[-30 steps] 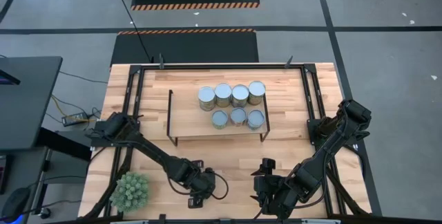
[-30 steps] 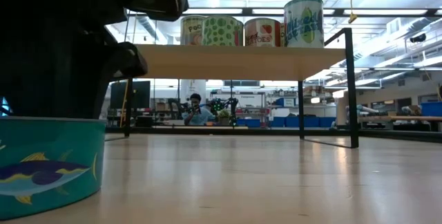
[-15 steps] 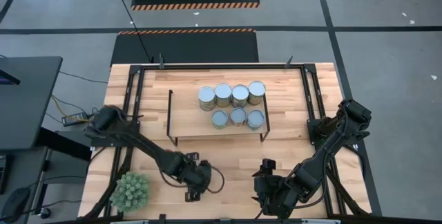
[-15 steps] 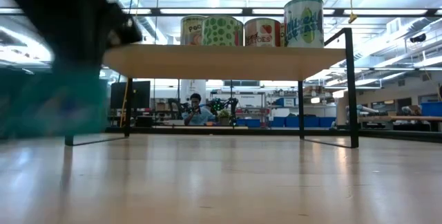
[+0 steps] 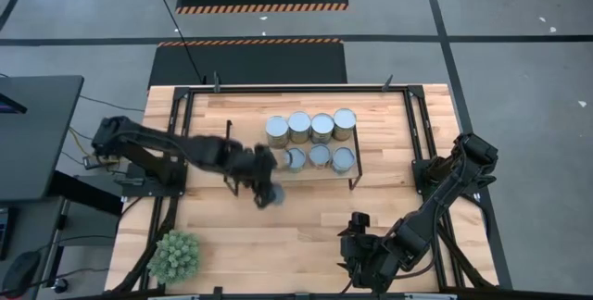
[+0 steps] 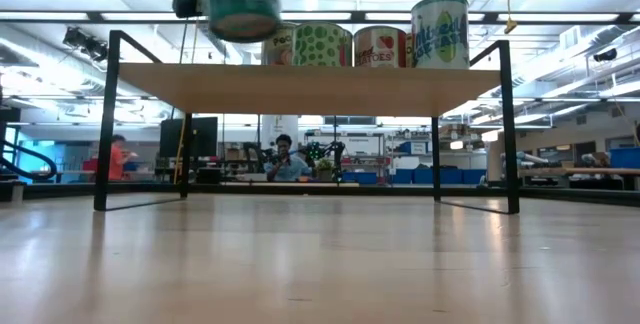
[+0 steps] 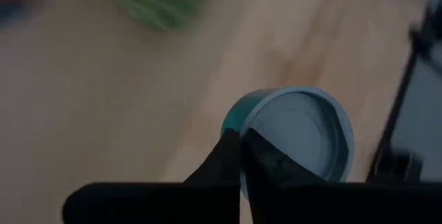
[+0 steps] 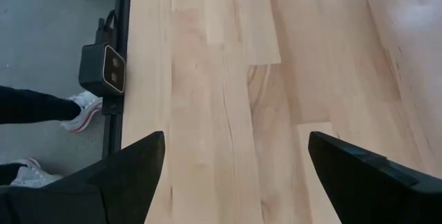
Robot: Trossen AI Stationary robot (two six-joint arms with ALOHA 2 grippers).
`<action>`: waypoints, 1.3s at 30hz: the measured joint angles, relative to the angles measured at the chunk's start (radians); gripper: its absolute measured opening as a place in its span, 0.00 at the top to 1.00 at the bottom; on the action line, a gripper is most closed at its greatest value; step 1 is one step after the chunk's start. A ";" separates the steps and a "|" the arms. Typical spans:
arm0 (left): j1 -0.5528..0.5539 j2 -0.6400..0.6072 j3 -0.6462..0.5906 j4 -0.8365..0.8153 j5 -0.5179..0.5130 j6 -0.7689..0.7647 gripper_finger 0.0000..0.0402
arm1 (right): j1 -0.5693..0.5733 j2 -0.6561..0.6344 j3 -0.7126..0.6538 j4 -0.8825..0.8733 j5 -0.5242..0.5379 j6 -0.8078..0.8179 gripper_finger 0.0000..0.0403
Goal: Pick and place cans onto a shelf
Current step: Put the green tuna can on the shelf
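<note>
A teal can with a bluish-grey top (image 5: pixel 271 194) hangs in the air in front of the shelf's (image 5: pixel 250 166) left half, with my left gripper (image 5: pixel 262 187) shut on it. In the low view the can (image 6: pixel 240 2) is above the level of the shelf board (image 6: pixel 300 89). Several cans stand on the shelf: a back row (image 5: pixel 310 127) and three with bluish-grey tops (image 5: pixel 320 157) in front. My right gripper (image 5: pixel 357 237) waits open and empty over the table's near right part. My left gripper has its two fingers (image 7: pixel 228 162) closed together on the can's top rim (image 7: pixel 238 122), at the edge where the grey top meets the teal side. The fingers slant down onto it from above. The can hangs lifted clear of the table, slightly tilted.
A spiky green plant ball (image 5: pixel 176 256) sits at the table's near left corner. The black frame rods (image 5: pixel 227 152) of the shelf stand close beside the carried can. Bare wood (image 8: pixel 228 79) lies under my right gripper; a person's shoes (image 8: pixel 76 110) show beyond the table edge.
My left gripper has risen from the table's near part and swung toward the far edge, up to the shelf's front. The teal can, which stood on the table a second ago, has gone up with it and now hangs above the shelf board's level.
</note>
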 joint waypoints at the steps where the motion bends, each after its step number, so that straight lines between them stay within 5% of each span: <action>1: 0.026 -0.012 0.000 0.001 -0.008 -0.011 0.99 | -0.001 0.000 0.000 0.000 0.000 0.001 0.09; 17: 0.216 -0.008 0.002 -0.098 -0.122 -0.071 0.98 | -0.040 -0.038 0.000 -0.010 0.002 0.005 0.09; 29: 0.216 -0.013 0.002 -0.062 -0.128 -0.097 0.62 | -0.068 -0.136 0.000 -0.169 0.047 0.001 0.09; 39: 0.192 -0.104 0.002 -0.131 -0.063 0.160 0.62 | -0.067 -0.190 0.000 -0.189 0.118 0.014 0.09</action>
